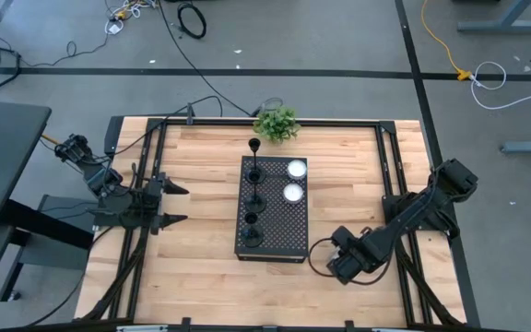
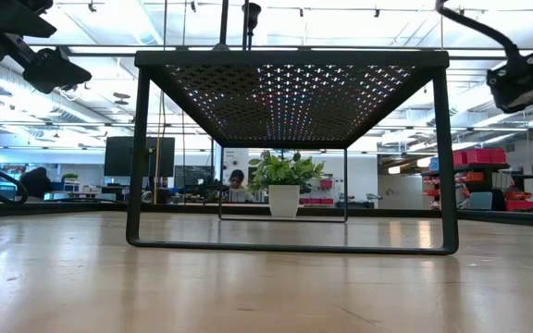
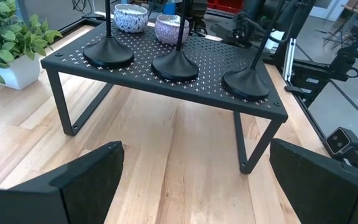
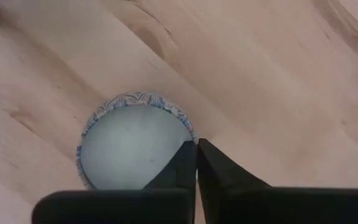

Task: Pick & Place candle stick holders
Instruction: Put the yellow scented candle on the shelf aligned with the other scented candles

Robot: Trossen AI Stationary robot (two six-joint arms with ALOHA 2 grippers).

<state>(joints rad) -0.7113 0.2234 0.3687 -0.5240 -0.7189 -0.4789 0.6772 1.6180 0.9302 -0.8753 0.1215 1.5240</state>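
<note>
Three black candle stick holders (image 1: 254,198) stand by their round bases in a row on the left half of the black perforated stand (image 1: 284,231); the left wrist view shows their bases (image 3: 174,65). My left gripper (image 1: 181,204) is open and empty, left of the stand, with its fingers (image 3: 89,171) pointing level at it. My right gripper (image 1: 339,266) is shut near the table's front right and points down. Its tips (image 4: 197,149) are over the rim of a white round candle (image 4: 132,146) with a blue patterned edge, which lies on the wood. My right gripper comes from above with shut fingers at the candle's rim (image 4: 188,132). One tip is over the wax and one over the table. I cannot tell whether the tips touch the rim.
Two white candles (image 1: 294,181) sit on the stand's right half. A small potted plant (image 1: 277,123) stands at the far edge behind the stand. Black rails (image 1: 404,184) run along the table's sides. Bare wood lies left and right of the stand.
</note>
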